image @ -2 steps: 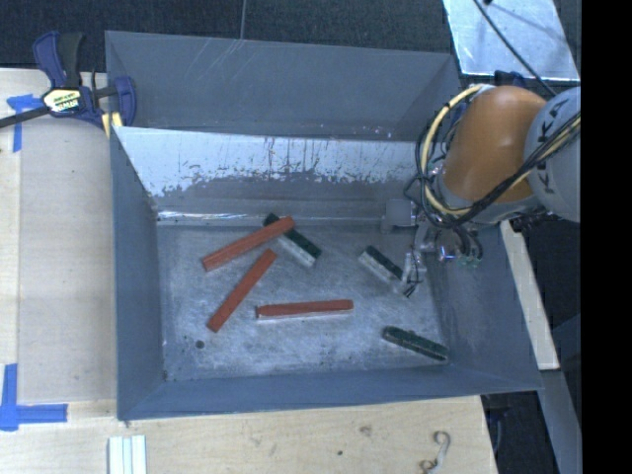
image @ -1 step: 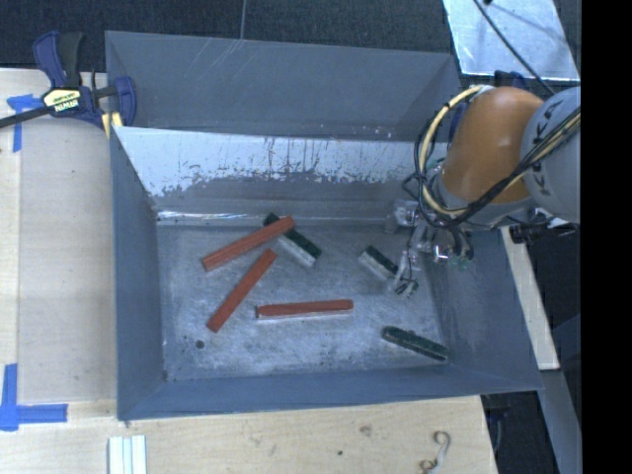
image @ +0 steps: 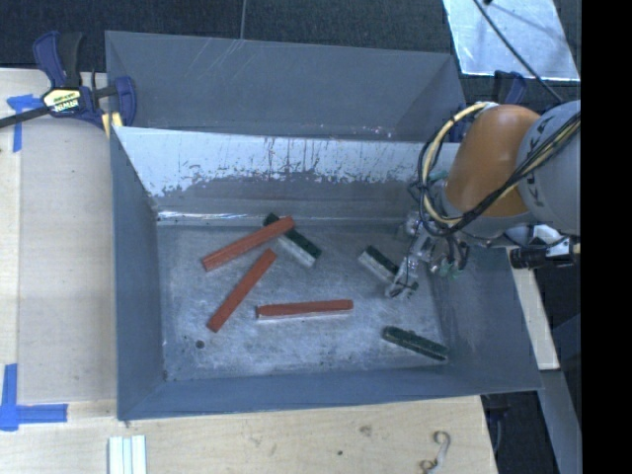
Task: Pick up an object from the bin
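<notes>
Down by the right wall of the grey metal bin [image: 134,294], the gripper [image: 402,284], open or closed I cannot tell, is hanging just beside a small grey rectangular block [image: 376,260], while a dark green flat bar [image: 415,343] is lying toward the bin's front right corner and three red-brown flat strips [image: 304,309] are lying across its left half.

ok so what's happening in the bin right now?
The arm reaches into the bin from the right. Its gripper is down near the floor on the right side, right beside a small grey block; whether it has a grip on it can't be told. A dark green block lies nearer the front, and three reddish-brown sticks lie scattered to the left.
</notes>
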